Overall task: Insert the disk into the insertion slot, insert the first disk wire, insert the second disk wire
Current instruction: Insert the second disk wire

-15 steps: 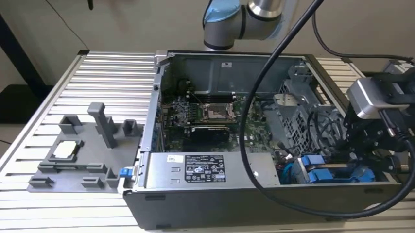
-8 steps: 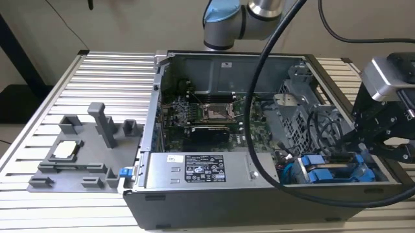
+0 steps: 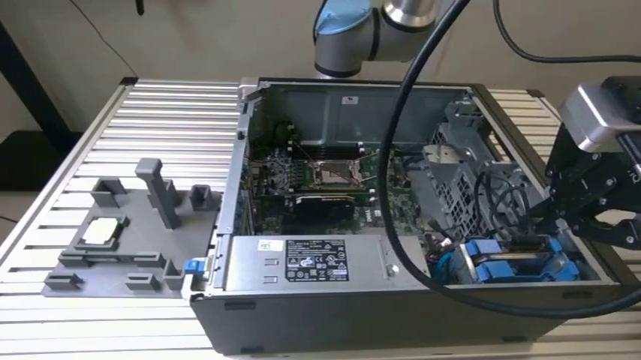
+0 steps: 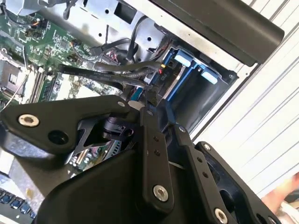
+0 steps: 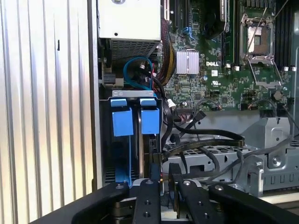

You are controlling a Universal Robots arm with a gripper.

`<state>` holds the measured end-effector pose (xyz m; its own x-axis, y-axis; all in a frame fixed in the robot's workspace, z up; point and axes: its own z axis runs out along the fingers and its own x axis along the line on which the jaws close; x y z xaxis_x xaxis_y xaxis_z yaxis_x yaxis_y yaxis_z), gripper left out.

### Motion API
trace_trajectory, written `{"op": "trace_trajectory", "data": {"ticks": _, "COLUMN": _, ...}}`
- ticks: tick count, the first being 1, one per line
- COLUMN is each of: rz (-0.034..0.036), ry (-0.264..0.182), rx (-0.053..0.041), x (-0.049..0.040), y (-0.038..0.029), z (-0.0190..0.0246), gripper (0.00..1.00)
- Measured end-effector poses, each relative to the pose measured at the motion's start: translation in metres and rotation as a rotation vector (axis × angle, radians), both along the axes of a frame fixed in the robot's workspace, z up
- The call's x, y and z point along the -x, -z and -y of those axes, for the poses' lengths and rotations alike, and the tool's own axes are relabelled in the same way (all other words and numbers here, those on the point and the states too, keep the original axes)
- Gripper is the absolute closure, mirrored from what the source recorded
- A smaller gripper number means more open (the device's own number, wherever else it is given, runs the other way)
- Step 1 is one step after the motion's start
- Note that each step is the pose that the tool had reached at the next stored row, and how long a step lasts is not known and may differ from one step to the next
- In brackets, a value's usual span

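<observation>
Disk (image 5: pixel 122 122) in its blue carrier — seated in insertion slot (image 5: pixel 108 154) — claw (image 5: pixel 166 179) just beside.

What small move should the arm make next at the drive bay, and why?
Probably ease the gripper toward the silver-grey disk in its blue plastic carrier: it already sits in the dark grey insertion slot, and the gripper hangs by the black wires beside it.

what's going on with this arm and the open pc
A robot arm's gripper is down inside the open computer case, at the drive cage on the exterior view's right. The disk in its blue carrier already sits in the insertion slot. The gripper's fingers are close together at the black cables beside the blue carrier.
</observation>
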<state>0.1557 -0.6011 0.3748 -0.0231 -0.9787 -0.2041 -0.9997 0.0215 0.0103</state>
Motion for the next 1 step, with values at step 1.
{"op": "trace_trajectory", "data": {"ticks": 1, "rz": 0.0000, "ry": 0.000, "rx": 0.0000, "x": 0.0000, "y": 0.0000, "z": 0.0000, "gripper": 0.77}}
